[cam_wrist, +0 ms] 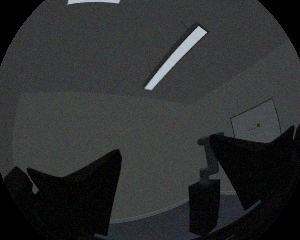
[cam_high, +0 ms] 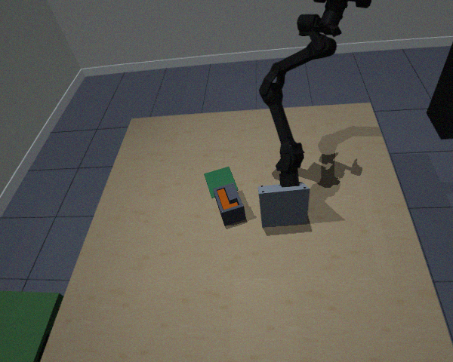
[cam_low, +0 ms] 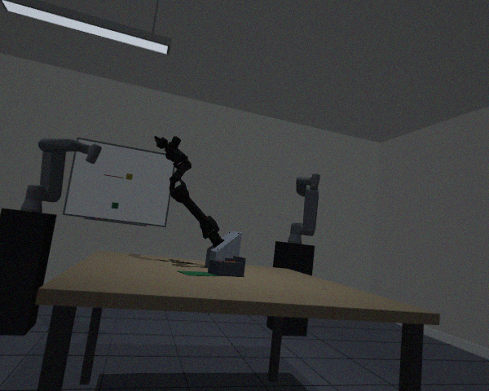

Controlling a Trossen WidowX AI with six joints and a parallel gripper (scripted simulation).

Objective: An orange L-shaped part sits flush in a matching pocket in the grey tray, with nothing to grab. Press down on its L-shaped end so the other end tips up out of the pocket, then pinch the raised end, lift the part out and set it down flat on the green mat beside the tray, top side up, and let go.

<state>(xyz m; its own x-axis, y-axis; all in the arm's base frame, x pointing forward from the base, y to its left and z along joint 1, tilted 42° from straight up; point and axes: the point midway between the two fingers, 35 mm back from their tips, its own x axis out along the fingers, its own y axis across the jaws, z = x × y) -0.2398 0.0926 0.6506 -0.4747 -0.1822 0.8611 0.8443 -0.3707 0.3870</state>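
Note:
The orange L-shaped part (cam_high: 222, 198) lies in the pocket of the grey tray (cam_high: 233, 216) (cam_low: 226, 269), its foot at the end nearer the top camera. It looks level, with no raised end visible; in the exterior view only a thin orange strip shows. The green mat (cam_high: 218, 177) (cam_low: 192, 273) lies flat against the tray's far end in the top view, with nothing on it. My gripper (cam_wrist: 166, 148) is open, with nothing between its fingers. It is high above the table, far from the tray, and partly cut off at the top of the top view.
My arm stands on a grey mount (cam_high: 283, 208) (cam_low: 231, 247) beside the tray. A large green block (cam_high: 17, 323) is by the table's near left corner in the top view. Two other arms on black pedestals (cam_low: 15, 269) (cam_low: 292, 257) stand beyond the table in the exterior view.

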